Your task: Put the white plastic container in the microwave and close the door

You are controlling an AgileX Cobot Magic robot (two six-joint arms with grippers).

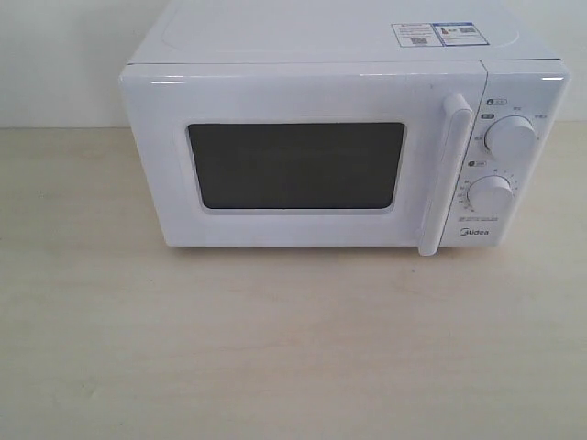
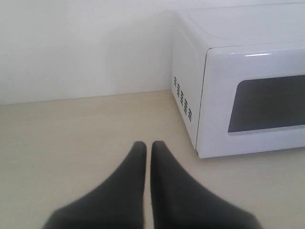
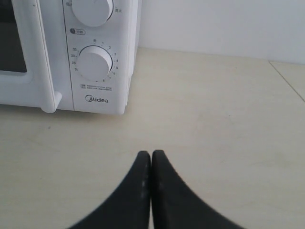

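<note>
Your black left gripper (image 2: pixel 148 145), black right gripper (image 3: pixel 151 154): both clenched, empty, apart from white boxy Midea microwave (image 1: pixel 275 41).

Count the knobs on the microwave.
2. The upper knob sits near the top of the microwave's right-hand panel; the lower knob is directly below it. Both are right of the door handle. None appear hidden.

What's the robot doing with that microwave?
Nothing is being handled right now. The microwave sits on the table with its door shut. The left gripper and the right gripper are both closed and empty, one on each side of the microwave. The white plastic container is not in sight, and the door's window is too dark to see inside.
</note>
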